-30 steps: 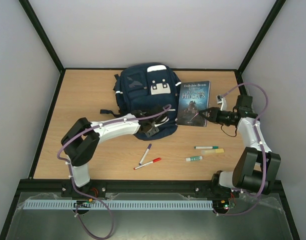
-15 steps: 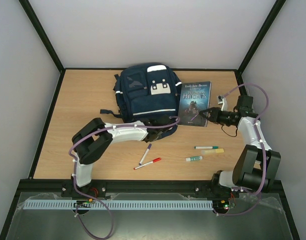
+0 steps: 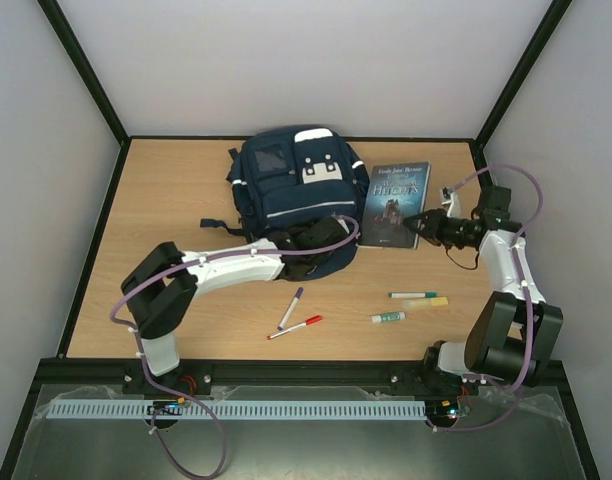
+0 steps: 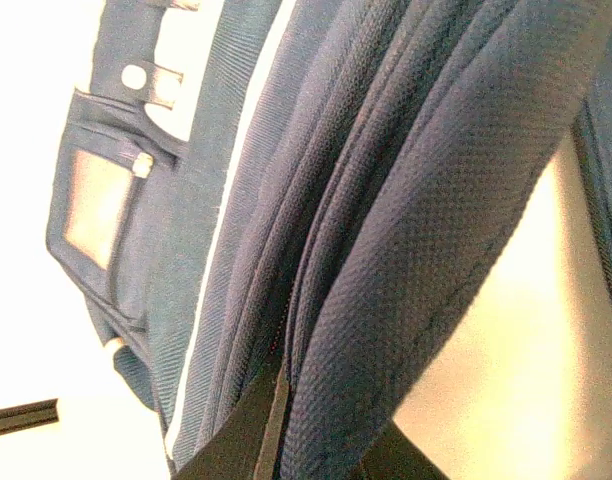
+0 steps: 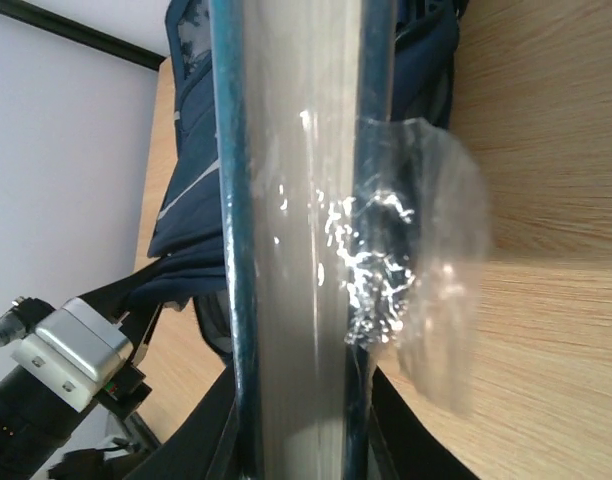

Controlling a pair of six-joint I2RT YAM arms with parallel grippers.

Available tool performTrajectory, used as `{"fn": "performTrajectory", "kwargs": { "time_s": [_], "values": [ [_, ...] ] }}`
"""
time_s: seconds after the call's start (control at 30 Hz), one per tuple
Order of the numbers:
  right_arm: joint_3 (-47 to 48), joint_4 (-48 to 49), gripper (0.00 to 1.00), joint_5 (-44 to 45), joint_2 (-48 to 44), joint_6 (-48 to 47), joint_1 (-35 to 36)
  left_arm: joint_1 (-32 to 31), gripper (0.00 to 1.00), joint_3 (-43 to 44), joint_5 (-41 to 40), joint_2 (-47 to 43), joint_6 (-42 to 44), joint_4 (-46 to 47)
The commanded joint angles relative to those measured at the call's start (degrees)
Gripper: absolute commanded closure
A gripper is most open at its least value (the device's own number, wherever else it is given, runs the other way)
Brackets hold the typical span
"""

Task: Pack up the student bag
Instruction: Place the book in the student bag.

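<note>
The navy student bag (image 3: 296, 195) lies flat at the back middle of the table, with its white stripe and white patches facing up. My left gripper (image 3: 324, 236) is at the bag's near right edge. In the left wrist view it (image 4: 316, 440) is shut on a fold of the bag's fabric (image 4: 386, 200) beside a zipper. A dark-covered book (image 3: 394, 203) lies just right of the bag. My right gripper (image 3: 419, 222) is shut on the book's right edge. The right wrist view shows the page edge (image 5: 296, 200) between the fingers, the gripper (image 5: 296, 435) closed around it.
On the near table lie a purple marker (image 3: 291, 307), a red marker (image 3: 296, 327), a green pen (image 3: 413, 295), a yellow stick (image 3: 428, 302) and a white-and-green glue stick (image 3: 388, 317). Black frame rails and grey walls enclose the table.
My left gripper moved from on top of the bag's near end to its near right edge and took hold of the fabric. My right gripper carried the book slightly to the right.
</note>
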Motion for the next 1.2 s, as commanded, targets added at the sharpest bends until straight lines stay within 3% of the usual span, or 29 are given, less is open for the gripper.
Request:
{"fn": "performTrajectory", "kwargs": {
  "time_s": [0.0,0.2,0.5,0.63,0.83,1.17],
  "values": [
    [9.9,-8.2,0.99,-6.8,-0.8,0.6,-0.3,0.7,0.98,3.3,-3.9,-5.4,1.2,6.8],
    [14.1,-21.8,0.99,-10.0,0.5,-2.4,-0.3,2.1,0.97,6.6,-4.2,-6.9,0.9,7.5],
    [7.9,-29.8,0.99,-9.8,-3.8,-5.4,1.1,4.2,0.98,11.0,-2.5,-7.4,-2.9,7.1],
    [6.4,-30.2,0.99,-6.7,-4.1,-5.1,3.3,5.1,0.98,11.5,-3.7,-7.7,-5.7,8.9],
    [6.4,-33.5,0.99,-5.9,-2.7,-5.5,4.6,5.2,0.98,19.9,-5.4,-3.0,-9.8,4.7],
    [4.9,-35.7,0.99,-6.4,-0.5,-3.1,7.3,5.3,0.98,22.9,0.3,-4.3,-17.2,2.4]
  ]
}}
